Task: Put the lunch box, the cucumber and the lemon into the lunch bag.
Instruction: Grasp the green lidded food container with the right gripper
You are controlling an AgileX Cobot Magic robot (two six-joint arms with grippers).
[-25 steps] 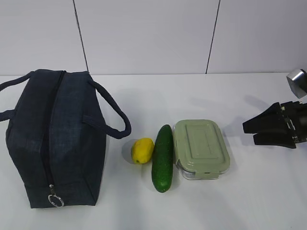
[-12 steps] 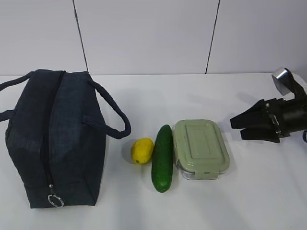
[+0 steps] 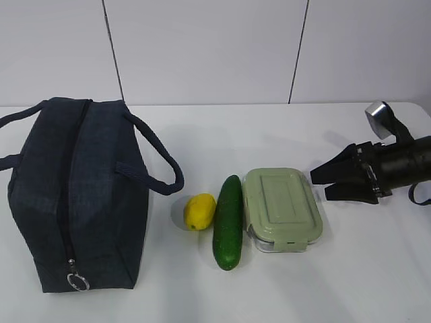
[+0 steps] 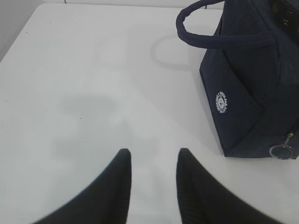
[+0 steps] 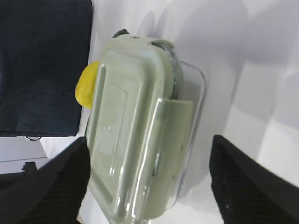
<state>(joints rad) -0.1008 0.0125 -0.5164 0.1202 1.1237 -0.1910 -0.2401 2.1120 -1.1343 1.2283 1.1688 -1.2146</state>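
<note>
The lunch bag [image 3: 74,195] stands at the left with its top zipper closed and the ring pull [image 3: 77,280] at the near end. To its right lie the lemon [image 3: 199,210], the cucumber [image 3: 228,222] and the lunch box [image 3: 281,208], side by side. My right gripper [image 3: 320,186] hovers just right of the lunch box, open wide and pointing at it. In the right wrist view the lunch box [image 5: 135,135] fills the space ahead of the open gripper [image 5: 149,142], untouched. My left gripper [image 4: 153,154] is open and empty over bare table, left of the lunch bag [image 4: 252,93].
The white table [image 3: 377,269] ends at a white panelled wall behind. The bag's strap handle [image 3: 158,161] loops out toward the lemon. The lemon [image 5: 86,88] and the dark bag [image 5: 42,65] show beyond the box in the right wrist view.
My right gripper has moved left along the table toward the lunch box, jaws staying open. The bag, lemon, cucumber and box have not moved.
</note>
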